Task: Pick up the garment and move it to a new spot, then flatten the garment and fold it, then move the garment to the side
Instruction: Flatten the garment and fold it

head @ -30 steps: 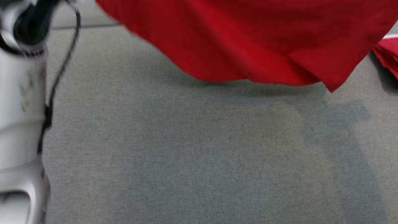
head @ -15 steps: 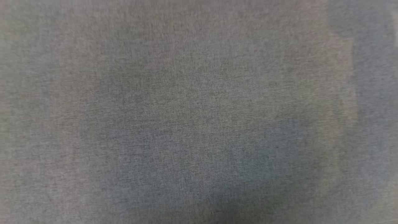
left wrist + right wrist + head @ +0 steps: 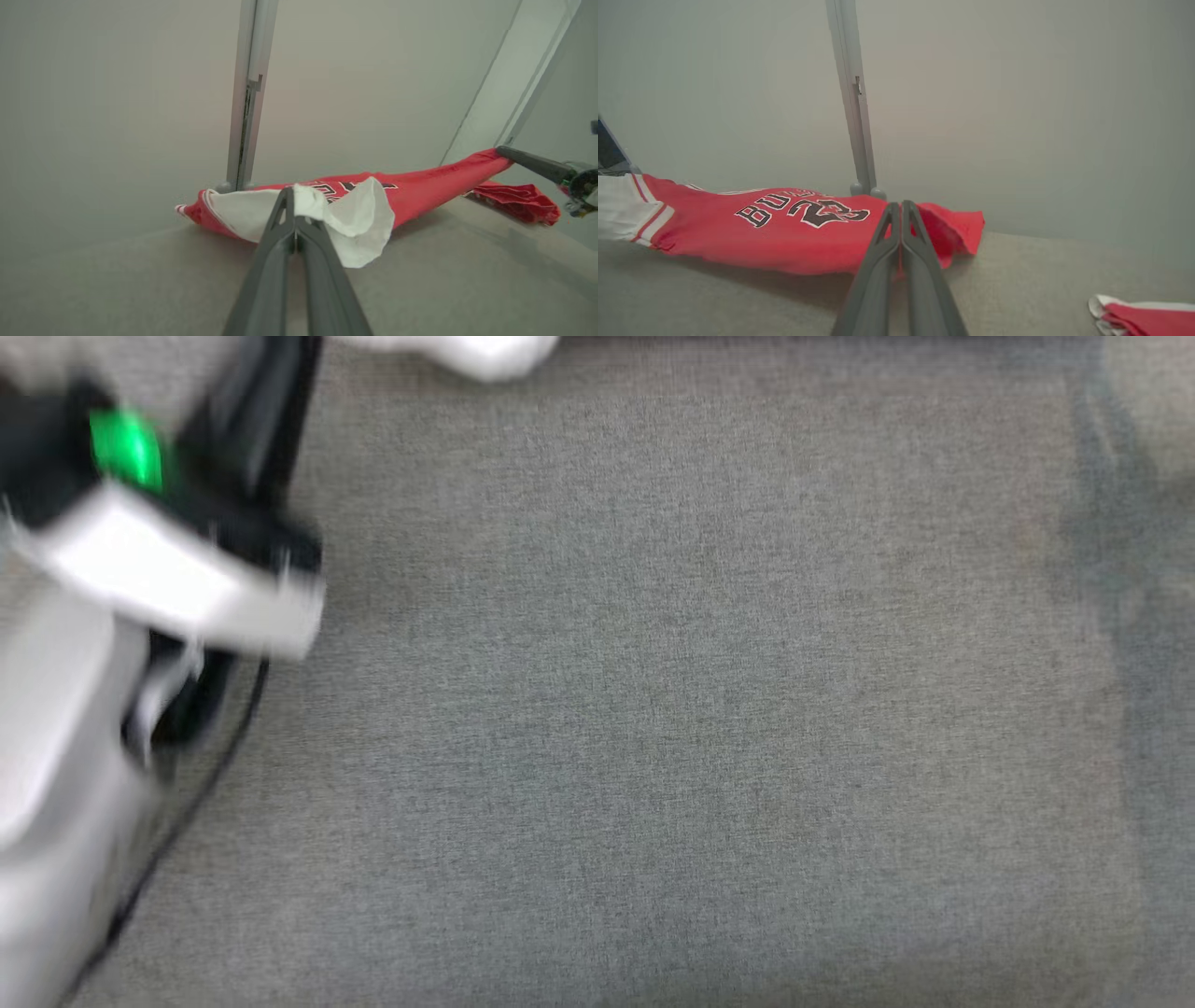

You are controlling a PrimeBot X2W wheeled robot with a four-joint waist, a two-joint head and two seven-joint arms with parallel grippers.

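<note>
We list: red jersey (image 3: 784, 242), smooth fabric, white lining, black white-edged "BU…" and "23"; left gripper (image 3: 291, 195) and right gripper (image 3: 901, 207) each pinched on its ends.

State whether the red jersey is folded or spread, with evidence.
Spread, not folded: the red jersey stretches between left gripper and right gripper, each shut on an end.

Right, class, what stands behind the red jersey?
A grey upright post against a pale wall. The jersey covers the seam where wall meets the grey table along its length.
</note>
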